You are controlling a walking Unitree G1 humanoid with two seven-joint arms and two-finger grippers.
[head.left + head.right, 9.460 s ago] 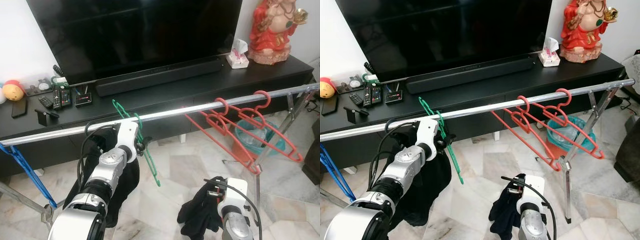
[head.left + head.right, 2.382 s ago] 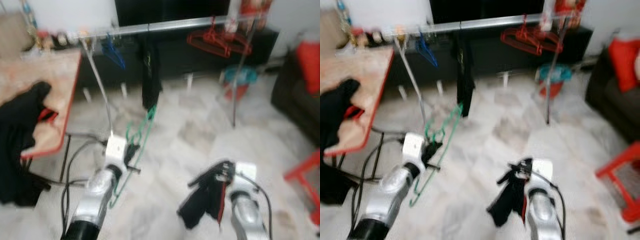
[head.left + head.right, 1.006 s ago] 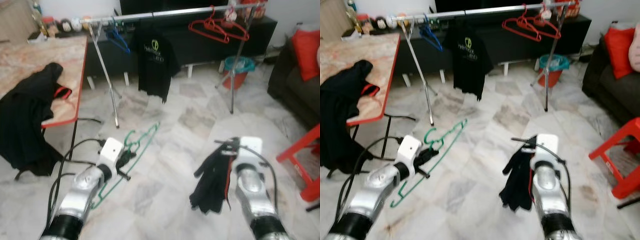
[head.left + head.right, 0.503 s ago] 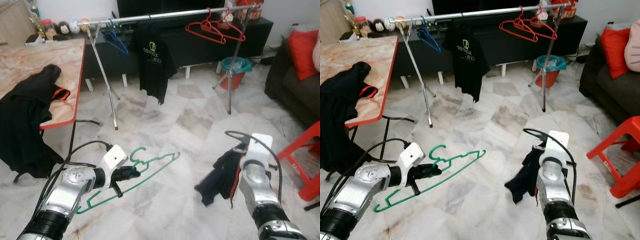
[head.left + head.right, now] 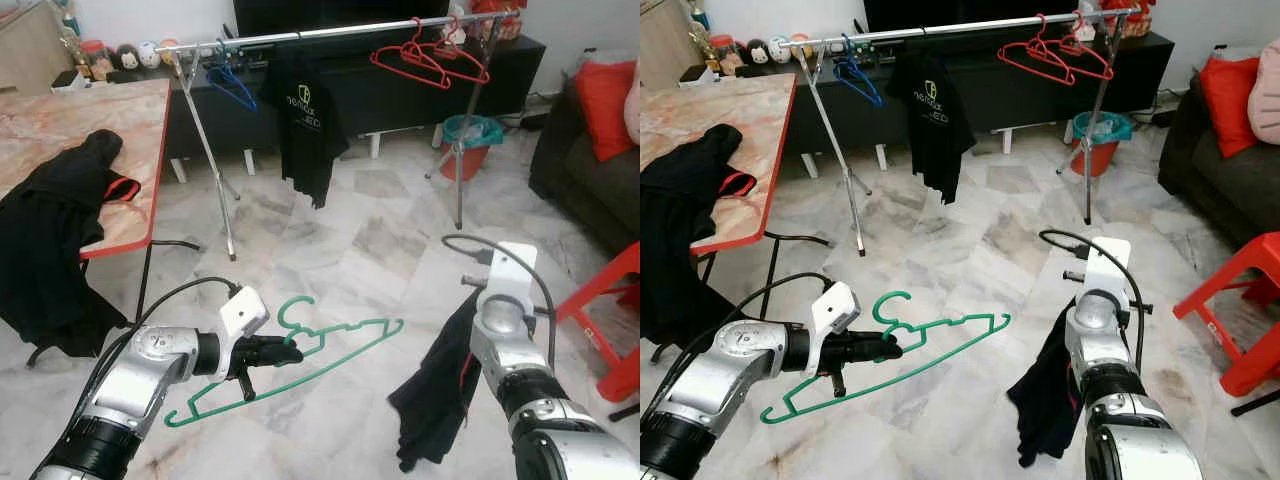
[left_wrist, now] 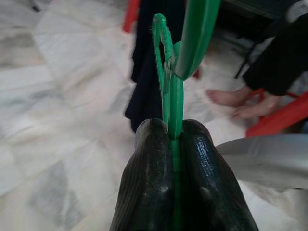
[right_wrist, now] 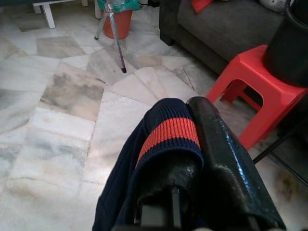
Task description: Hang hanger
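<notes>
My left gripper (image 5: pixel 282 352) is shut on a green plastic hanger (image 5: pixel 340 343), held nearly level over the marble floor with its hook pointing up. In the left wrist view both black fingers (image 6: pixel 144 183) clamp the hanger's green bar (image 6: pixel 172 96). My right gripper (image 7: pixel 185 113) is shut on a dark navy garment (image 5: pixel 435 395) with a red stripe (image 7: pixel 168 134) at its edge; the cloth hangs down from the gripper (image 5: pixel 468 305). Across the room stands a silver clothes rail (image 5: pixel 330 31) with a black T-shirt (image 5: pixel 305 120), a blue hanger (image 5: pixel 232 85) and red hangers (image 5: pixel 430 60).
A marble-topped table (image 5: pixel 90 120) with a black garment (image 5: pixel 50 240) draped over its edge is on my left. On my right are a red stool (image 5: pixel 610 315) and a dark sofa (image 5: pixel 585 160). A red-orange bin with a teal liner (image 5: pixel 470 133) sits behind the rail. A person's bare feet (image 6: pixel 231 98) are nearby.
The left gripper has carried the green hanger rightward toward the middle. The right arm has lifted the dark garment higher, so it now hangs longer. Before that, I backed away from the rail.
</notes>
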